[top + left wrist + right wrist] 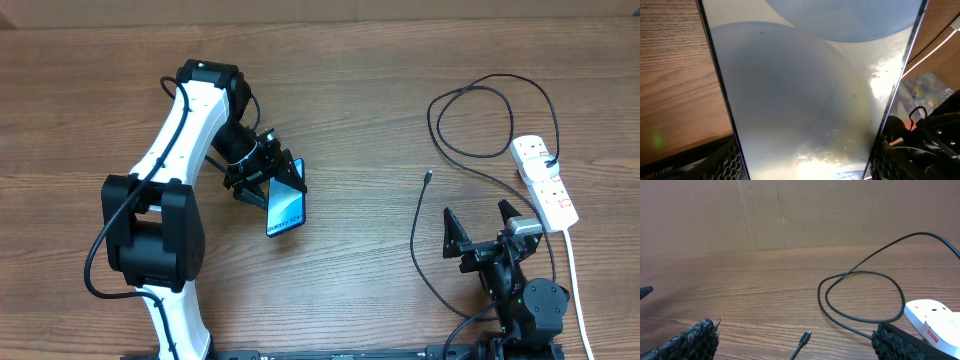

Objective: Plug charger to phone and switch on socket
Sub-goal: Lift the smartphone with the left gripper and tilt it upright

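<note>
The phone [285,208], light blue screen with dark edges, is tilted up off the table at centre left, held by my left gripper [262,172], which is shut on its edges. In the left wrist view the phone's glossy screen [810,95] fills the frame between the fingers. The charger, a thin black cable [470,100], loops at the right; its small plug [428,176] lies free on the table. My right gripper [480,232] is open and empty, just below the plug [806,337]. The white socket strip [545,185] lies at the right edge, with a red switch showing.
The socket's white cord [578,290] runs down toward the front right, past the right arm base. The black cable [860,295] loops across the wood ahead of the right gripper, and the socket's end [935,320] sits by its right finger. A brown wall stands behind the table.
</note>
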